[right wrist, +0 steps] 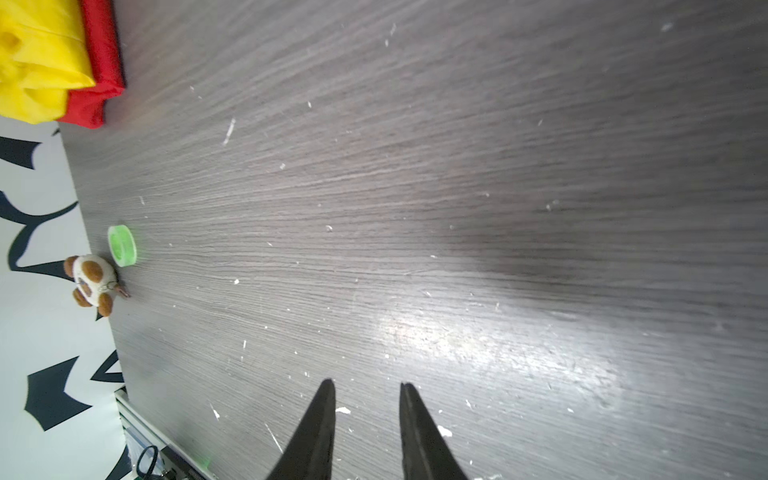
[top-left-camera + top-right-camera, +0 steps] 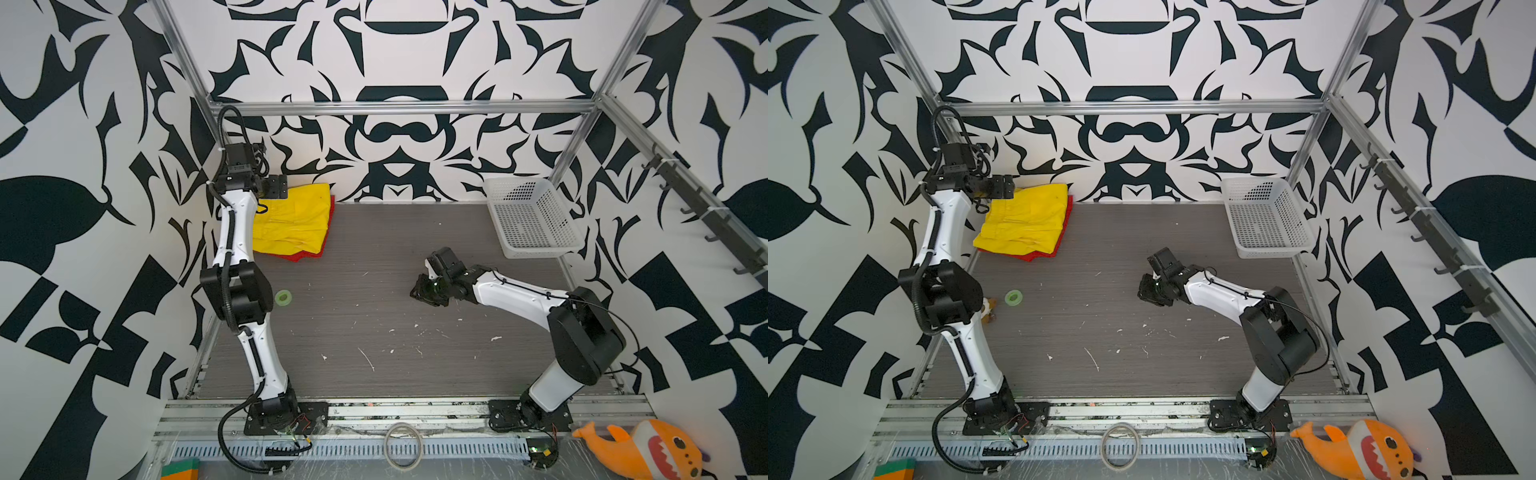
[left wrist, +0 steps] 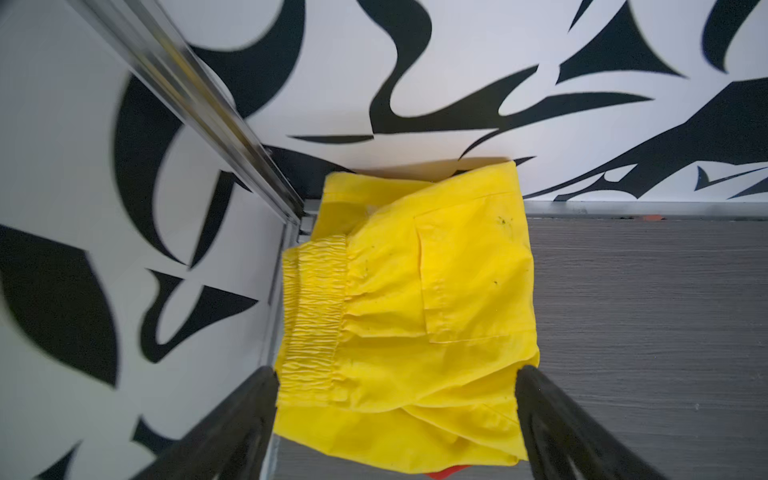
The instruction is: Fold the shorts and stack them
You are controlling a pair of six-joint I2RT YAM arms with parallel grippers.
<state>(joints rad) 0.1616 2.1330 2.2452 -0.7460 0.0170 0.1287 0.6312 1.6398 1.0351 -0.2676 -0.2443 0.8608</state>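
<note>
Left pincer [image 3: 399, 370] spread wide, holding nothing, above the yellow shorts [image 3: 415, 311].
Those lie folded on the red shorts [image 1: 99, 75] in the table's [image 2: 395, 353] far left corner against the wall, red edges peeking out beneath; my right pincer [image 1: 368, 382] hovers mid-table, well apart, jaws partly open and empty.

Free room: the middle and near part of the counter [image 2: 374, 291] carry only small white flecks [image 2: 368, 359]; a hand passes freely. Far left corner: blocked by the yellow shorts [image 2: 291, 220] stacked on the red shorts [image 1: 102, 62], with the left hand [image 3: 399, 370] spread wide above them. Far right corner: blocked by the basket [image 2: 532, 216]. Left edge: a tape roll [image 2: 283, 296] with a plush toy [image 1: 93, 282] just beside it. The right hand [image 1: 368, 382] sits low, right of centre, well apart from these.
</note>
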